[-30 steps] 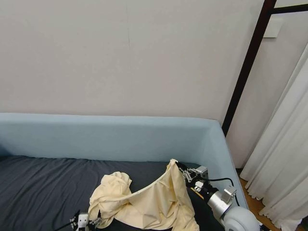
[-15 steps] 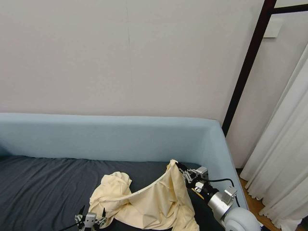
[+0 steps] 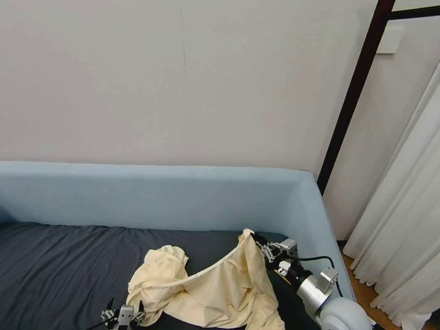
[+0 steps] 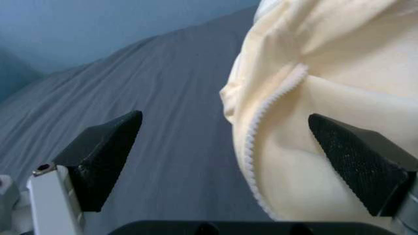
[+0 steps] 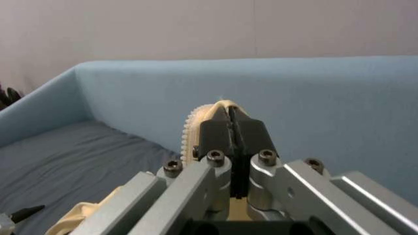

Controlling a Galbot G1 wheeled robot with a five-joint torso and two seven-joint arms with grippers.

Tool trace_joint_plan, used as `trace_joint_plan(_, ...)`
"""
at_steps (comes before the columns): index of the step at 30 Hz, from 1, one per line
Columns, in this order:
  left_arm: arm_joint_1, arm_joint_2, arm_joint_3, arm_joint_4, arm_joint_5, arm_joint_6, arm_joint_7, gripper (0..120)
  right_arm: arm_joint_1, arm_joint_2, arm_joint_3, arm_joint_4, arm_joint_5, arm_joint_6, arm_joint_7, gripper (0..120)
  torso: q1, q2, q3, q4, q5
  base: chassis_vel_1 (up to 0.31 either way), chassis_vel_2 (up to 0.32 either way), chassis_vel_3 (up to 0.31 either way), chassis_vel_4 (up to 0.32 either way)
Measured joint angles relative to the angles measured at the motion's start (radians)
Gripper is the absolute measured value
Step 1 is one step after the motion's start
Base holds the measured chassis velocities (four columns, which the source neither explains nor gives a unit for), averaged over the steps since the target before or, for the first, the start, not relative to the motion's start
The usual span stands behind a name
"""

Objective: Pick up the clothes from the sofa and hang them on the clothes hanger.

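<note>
A pale yellow garment (image 3: 206,289) lies crumpled on the sofa's dark grey seat (image 3: 62,268). My right gripper (image 3: 258,242) is shut on the garment's upper right corner and holds it up off the seat. In the right wrist view the black fingers (image 5: 216,132) pinch a ribbed cream edge (image 5: 193,128). My left gripper (image 3: 124,317) is low at the garment's near left edge, open. In the left wrist view the left gripper (image 4: 225,132) has its pads wide apart, with the garment's zip-trimmed hem (image 4: 261,122) between them, untouched.
The sofa's light blue backrest (image 3: 151,196) runs behind, with its arm (image 3: 313,220) on the right. A dark rack post (image 3: 350,96) rises beside the sofa's right end. White curtains (image 3: 405,227) hang at the far right.
The left gripper has shifted slightly at the garment's near edge, rising a little and sinking again. The right gripper still holds the raised corner in the same place.
</note>
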Motion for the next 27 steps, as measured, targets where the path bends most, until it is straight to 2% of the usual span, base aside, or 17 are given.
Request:
trace_joint_plan(10, -0.027, 0.007, -0.014, 0.018, -0.024, 0.005, 0.000, 100, -0.005, -0.010, 0.012, 0.012, 0.002, -0.001, 0.002, 0, 0.000, 0.000, 0.000, 0.0000, -0.0001, 0.000, 0.000, 0.000, 0.000)
trace_joint_plan(18, 0.007, 0.020, -0.024, -0.075, -0.016, 0.005, -0.013, 100, -0.005, -0.012, 0.013, 0.013, 0.002, -0.002, 0.003, 0, 0.000, 0.000, 0.000, 0.0001, 0.0000, 0.000, 0.000, 0.000, 0.000)
trace_joint_plan(27, 0.002, 0.029, -0.032, -0.089, -0.011, 0.018, -0.023, 100, 0.005, -0.009, 0.006, 0.003, 0.003, -0.002, 0.004, 0, 0.000, 0.000, 0.000, 0.0001, 0.0001, 0.000, 0.000, 0.000, 0.000)
